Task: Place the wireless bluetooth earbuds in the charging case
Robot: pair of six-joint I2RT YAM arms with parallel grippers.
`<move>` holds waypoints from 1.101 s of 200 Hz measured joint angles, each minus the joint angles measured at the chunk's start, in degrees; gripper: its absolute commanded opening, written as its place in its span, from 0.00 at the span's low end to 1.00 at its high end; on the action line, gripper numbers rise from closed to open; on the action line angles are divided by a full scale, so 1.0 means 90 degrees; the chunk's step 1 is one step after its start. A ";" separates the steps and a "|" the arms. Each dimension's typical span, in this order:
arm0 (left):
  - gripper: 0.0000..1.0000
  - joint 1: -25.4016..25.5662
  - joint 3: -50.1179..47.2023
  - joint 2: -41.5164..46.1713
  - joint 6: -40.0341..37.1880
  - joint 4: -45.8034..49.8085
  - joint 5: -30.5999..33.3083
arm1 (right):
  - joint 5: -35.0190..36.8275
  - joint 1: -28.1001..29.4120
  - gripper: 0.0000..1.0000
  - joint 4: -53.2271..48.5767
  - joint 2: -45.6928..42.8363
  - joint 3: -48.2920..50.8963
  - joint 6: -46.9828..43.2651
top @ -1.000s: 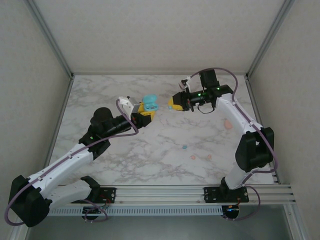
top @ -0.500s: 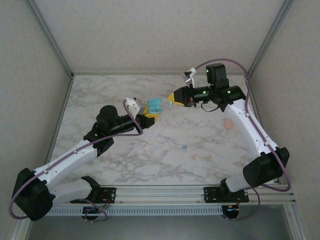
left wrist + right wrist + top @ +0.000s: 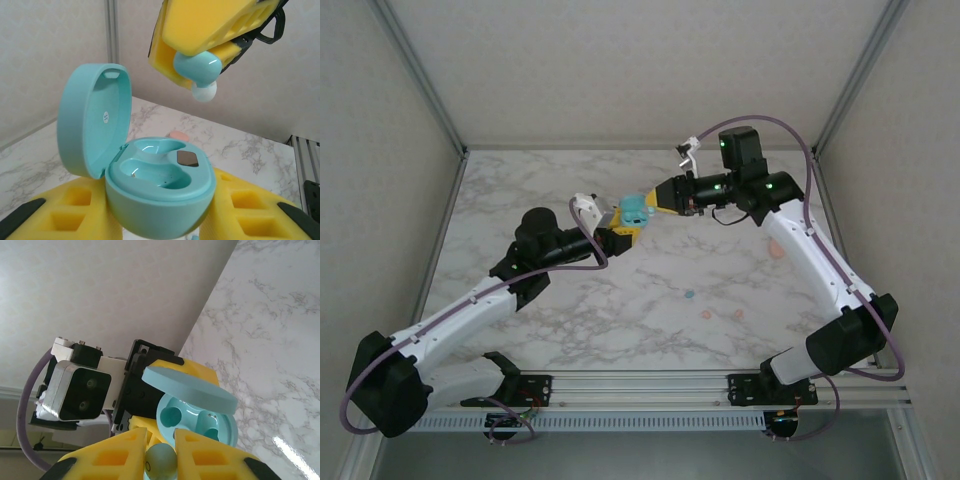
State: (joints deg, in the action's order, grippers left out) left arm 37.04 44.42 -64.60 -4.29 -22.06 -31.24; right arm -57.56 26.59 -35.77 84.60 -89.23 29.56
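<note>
I see left hand (image 3: 618,232) clamped on open teal charging case (image 3: 160,180), lid up. Right hand (image 3: 658,200) pinching teal earbud (image 3: 196,67) just above case, not touching it. Second teal earbud (image 3: 688,295) and pink earbuds (image 3: 706,314) on desk (image 3: 520,190), well nearer arm bases than case.

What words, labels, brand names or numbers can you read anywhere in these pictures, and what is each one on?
No text here can be read.
white sticker inside the open lid of the teal charging case: dark marks, too small to read.
No print seen on the teal earbud, the left pincer, the right pincer or the marble table.
</note>
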 measured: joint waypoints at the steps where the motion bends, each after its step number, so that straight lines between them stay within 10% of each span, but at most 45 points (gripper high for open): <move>1: 0.21 0.0000 0.0002 0.0000 0.0000 0.0000 -0.0002 | 0.0007 0.0005 0.20 0.0000 0.0002 0.0000 0.0000; 220: 0.21 0.0017 0.0017 -0.0112 0.0556 -0.0323 0.0066 | 0.0772 0.0277 0.20 0.0182 0.0170 0.0015 0.0012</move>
State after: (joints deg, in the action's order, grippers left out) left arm 37.19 44.58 -65.60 0.71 -24.97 -30.65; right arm -50.61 29.08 -34.13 86.13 -89.10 29.67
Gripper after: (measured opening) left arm 0.355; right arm 0.201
